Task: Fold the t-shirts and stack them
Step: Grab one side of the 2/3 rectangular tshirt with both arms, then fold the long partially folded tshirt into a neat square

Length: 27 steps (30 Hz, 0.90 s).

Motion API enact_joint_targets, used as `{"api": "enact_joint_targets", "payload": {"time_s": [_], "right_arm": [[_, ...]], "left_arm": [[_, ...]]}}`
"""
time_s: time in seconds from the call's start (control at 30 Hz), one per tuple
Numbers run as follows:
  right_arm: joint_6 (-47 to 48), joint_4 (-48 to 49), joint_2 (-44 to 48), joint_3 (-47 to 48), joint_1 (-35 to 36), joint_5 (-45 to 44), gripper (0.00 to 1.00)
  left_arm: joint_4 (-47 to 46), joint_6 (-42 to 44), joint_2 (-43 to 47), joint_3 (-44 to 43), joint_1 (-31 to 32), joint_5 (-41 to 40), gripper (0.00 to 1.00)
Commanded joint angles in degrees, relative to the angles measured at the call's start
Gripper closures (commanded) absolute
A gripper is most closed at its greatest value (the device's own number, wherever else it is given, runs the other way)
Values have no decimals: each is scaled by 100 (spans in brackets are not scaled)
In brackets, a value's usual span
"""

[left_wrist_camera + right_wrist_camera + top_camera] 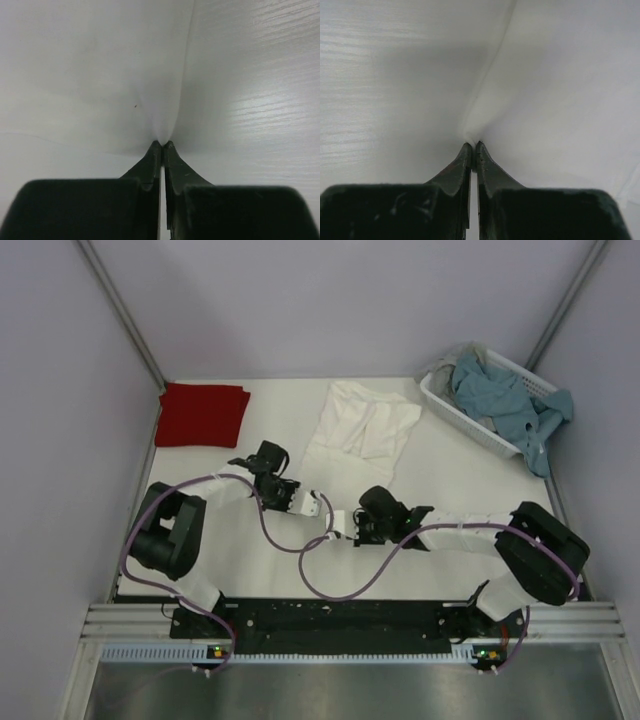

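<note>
left pincer [162, 144] and right pincer [472, 145] both clamped on the white shirt [360, 430] near its close edge — its length runs away from them.

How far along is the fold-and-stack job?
Done: red t-shirt lies folded, far left. In hand: left gripper and right gripper each pinch the white t-shirt, rumpled mid-table. Left: finish its fold, stack the two; blue-grey cloth sits in the basket.
</note>
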<state>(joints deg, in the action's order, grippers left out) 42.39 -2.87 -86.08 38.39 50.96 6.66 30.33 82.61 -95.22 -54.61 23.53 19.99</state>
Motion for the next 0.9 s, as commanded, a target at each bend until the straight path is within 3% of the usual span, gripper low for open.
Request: {"api": "enact_joint_targets", "payload": {"time_s": [0.0,0.3,0.63,0.77,0.87], "right_arm": [[-108,-257,302,90,54,-103,100],[-494,-1601,1698,72,441,-103,100],[-1144,-2682,3439,177,1038,81,100],[-1637,-2903,3888,476,1065,292,100],[-1691,-2894,4099,564,1056,301,100]], "left_arm": [[43,-315,-50,73,64,-205,100],[1053,-964,1451,662,354,56,100],[3197,-2608,2446,-207,433,549,100],[4137,-2873,2666,-936,433,857,100],[4280,-3127,2649,-1559,424,963,100]]}}
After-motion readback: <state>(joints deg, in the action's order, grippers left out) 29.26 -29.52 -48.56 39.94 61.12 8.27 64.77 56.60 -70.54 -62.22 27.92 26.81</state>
